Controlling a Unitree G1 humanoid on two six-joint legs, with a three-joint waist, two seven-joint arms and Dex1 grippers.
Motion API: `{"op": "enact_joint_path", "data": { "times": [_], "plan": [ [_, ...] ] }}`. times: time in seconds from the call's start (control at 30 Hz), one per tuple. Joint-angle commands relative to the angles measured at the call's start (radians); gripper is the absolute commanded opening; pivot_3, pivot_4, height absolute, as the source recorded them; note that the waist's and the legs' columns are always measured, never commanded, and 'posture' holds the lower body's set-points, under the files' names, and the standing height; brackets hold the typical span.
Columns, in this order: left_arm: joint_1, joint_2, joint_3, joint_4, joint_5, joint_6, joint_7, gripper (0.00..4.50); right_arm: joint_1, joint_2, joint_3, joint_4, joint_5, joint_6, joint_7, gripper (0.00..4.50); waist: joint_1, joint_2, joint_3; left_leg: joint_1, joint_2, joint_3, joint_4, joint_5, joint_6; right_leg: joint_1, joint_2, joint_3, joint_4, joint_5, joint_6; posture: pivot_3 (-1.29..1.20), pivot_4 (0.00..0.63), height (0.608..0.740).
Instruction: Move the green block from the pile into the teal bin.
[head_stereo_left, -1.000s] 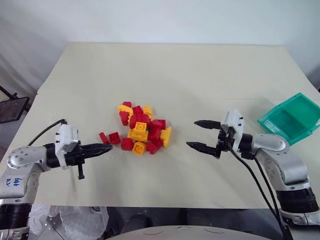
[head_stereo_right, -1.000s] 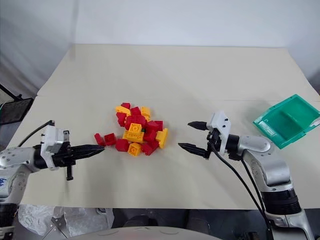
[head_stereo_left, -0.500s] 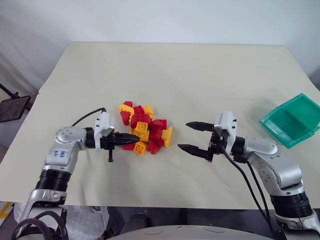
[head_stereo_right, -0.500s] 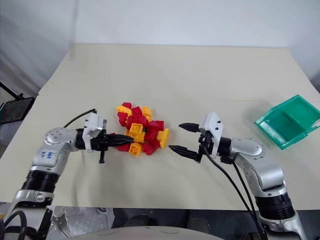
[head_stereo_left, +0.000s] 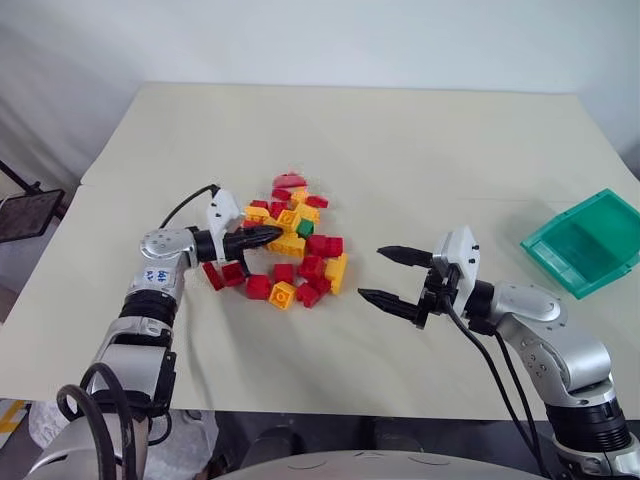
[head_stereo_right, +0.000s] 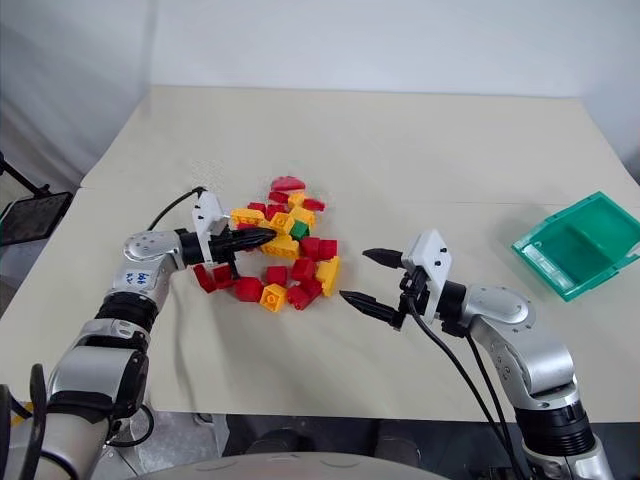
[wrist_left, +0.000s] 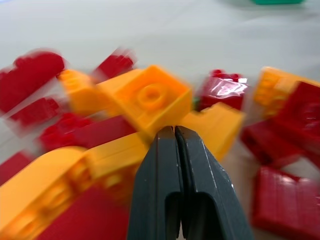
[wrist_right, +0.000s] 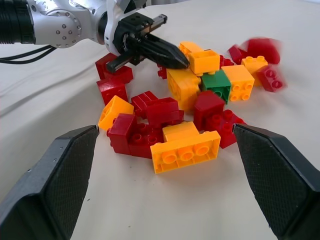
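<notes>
On a cream table top (head_stereo_left: 400, 150), a loose pile of small red and yellow-orange studded plastic bricks (head_stereo_left: 290, 250), with the one small dark green studded plastic brick (head_stereo_left: 305, 228) lying exposed near the pile's far side, wedged among yellow-orange pieces just beyond a large yellow-orange brick (wrist_right: 184, 86). Left gripper (head_stereo_left: 272, 233), black fingers pressed together and holding nothing, thrust into the pile's left flank, tips against a yellow-orange brick (wrist_left: 150, 100) just left of the green one. Right gripper (head_stereo_left: 385, 276), fingers spread wide and empty, poised level just right of the pile, pointing at it, clear of every brick. Translucent teal-green rectangular plastic bin with low walls (head_stereo_left: 583, 240) well right of the pile, at the table's right edge.
</notes>
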Motion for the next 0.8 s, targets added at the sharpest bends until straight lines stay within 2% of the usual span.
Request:
{"op": "enact_joint_path", "data": {
  "times": [0.03,0.3,0.67,0.8],
  "plan": [
    [-0.018,0.006,0.028,0.009,0.003,-0.012,0.012,0.04,-0.018,-0.006,-0.026,-0.014,0.017,-0.007,-0.002,4.5,0.0,0.0,0.0,0.0,0.0,0.0,0.0,0.0,0.0,0.0,0.0,0.0,0.0,0.0,0.0,0.0,0.15,0.74],
    [0.015,-0.039,0.006,0.005,0.032,-0.032,0.013,0.04,-0.061,0.003,-0.01,0.037,0.004,-0.025,0.008,4.5,0.002,-0.001,0.0,0.0,0.0,0.0,0.0,0.0,0.0,0.0,0.0,0.0,0.0,0.0,0.0,0.0,0.15,0.74],
    [-0.11,-0.125,0.016,0.177,0.09,-0.089,0.152,0.04,-0.069,0.002,-0.01,0.048,0.001,-0.03,0.009,4.5,0.002,-0.003,-0.001,-0.001,-0.001,0.001,0.001,0.0,0.0,0.001,0.0,-0.001,0.0,0.0,0.0,0.0,0.15,0.74],
    [-0.115,-0.177,-0.002,0.171,0.087,-0.087,0.049,0.04,-0.065,0.007,-0.014,0.041,0.0,-0.029,-0.003,4.5,0.004,-0.003,-0.001,-0.001,-0.001,0.005,0.001,0.0,0.0,0.001,0.0,-0.001,0.0,0.0,0.0,0.0,0.15,0.74]
  ]
}}
